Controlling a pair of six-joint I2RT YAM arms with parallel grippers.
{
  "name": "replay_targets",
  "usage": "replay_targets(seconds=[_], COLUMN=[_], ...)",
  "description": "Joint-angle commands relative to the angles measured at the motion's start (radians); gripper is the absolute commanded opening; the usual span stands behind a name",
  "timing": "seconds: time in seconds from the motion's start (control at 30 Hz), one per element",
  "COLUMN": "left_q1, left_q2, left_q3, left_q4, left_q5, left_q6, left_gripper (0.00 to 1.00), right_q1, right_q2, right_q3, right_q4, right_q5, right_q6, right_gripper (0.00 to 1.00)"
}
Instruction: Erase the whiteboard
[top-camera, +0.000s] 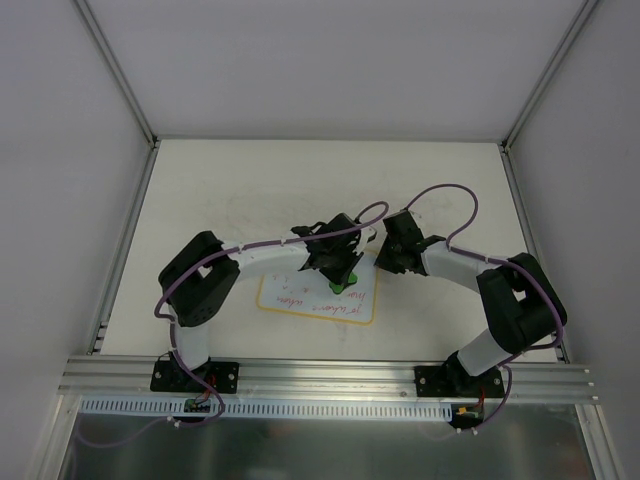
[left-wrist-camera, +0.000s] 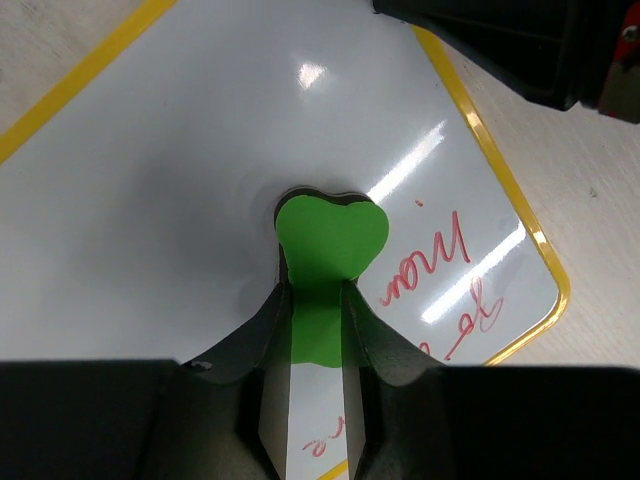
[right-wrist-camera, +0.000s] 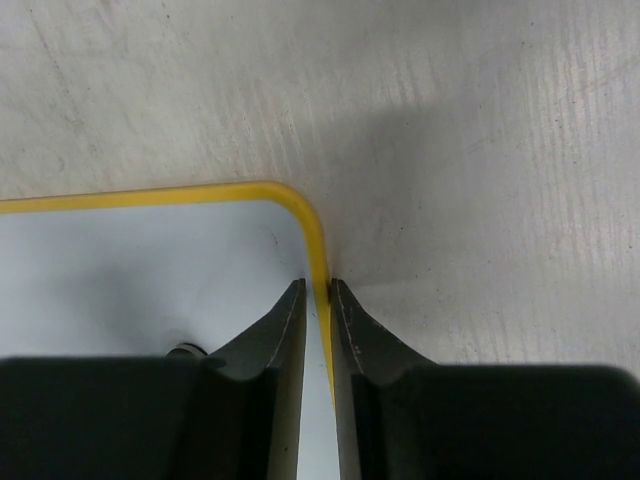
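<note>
So the small flat white whiteboard (left-wrist-camera: 180, 150) is laid flat on the scuffed white tabletop (right-wrist-camera: 480, 130), right in the middle between the two arms. A good part of it looks wiped, but red handwriting (left-wrist-camera: 440, 250) is left along the side nearest the arm bases

The left claw (left-wrist-camera: 318, 295) is closed narrow on a small green bone-shaped eraser (left-wrist-camera: 330, 232), which is pressed onto the board just beside that writing. The right claw (right-wrist-camera: 318, 290) is pinched shut on the thin yellow rim (right-wrist-camera: 150, 197) just past a rounded corner, so the board is pinned in place

Stuff that could go wrong from here, all guesswork:

- The eraser is gripped by its narrow middle, with a lobe poking out on either side. If it's dragged sideways under much pressure, it could be twisted or levered out of the claw
- Only a sliver of rim is caught by the right claw. With a hard swipe the board could be yanked free, and then it'd just be shoved around the tabletop instead of being wiped
- If that corner gets lifted even a bit, contact under the eraser is made uneven and red streaks get left behind
- The two wrists are crowded close together over the board in the top view, so a wide stroke toward the right arm could end with them being knocked together
- The writing runs near the rim, so the eraser could be run off the edge or snagged on it
</note>
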Motion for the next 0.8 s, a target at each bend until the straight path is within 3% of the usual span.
replay_targets(seconds=[0.0,0.27,0.77], left_q1=[0.005,-0.055,-0.122], left_q2=[-0.013,0.001,0.071], left_q3=[-0.055,-0.066,-0.04], left_q4=[-0.028,-0.031,-0.049], left_q5=[0.006,-0.022,-0.076], left_q6=[-0.093,-0.251,-0.568], left_gripper=[0.12,0.01,0.0], right_q1=[-0.001,-0.001,-0.001], right_q2=[0.073,0.084,0.104], right_q3=[-0.047,-0.044,-0.03], right_q4=[-0.131,-0.135,-0.159], right_q5=[0.016,0.018,0.024], right_q6=[-0.008,0.005,0.023], right_gripper=[0.17,0.16,0.15])
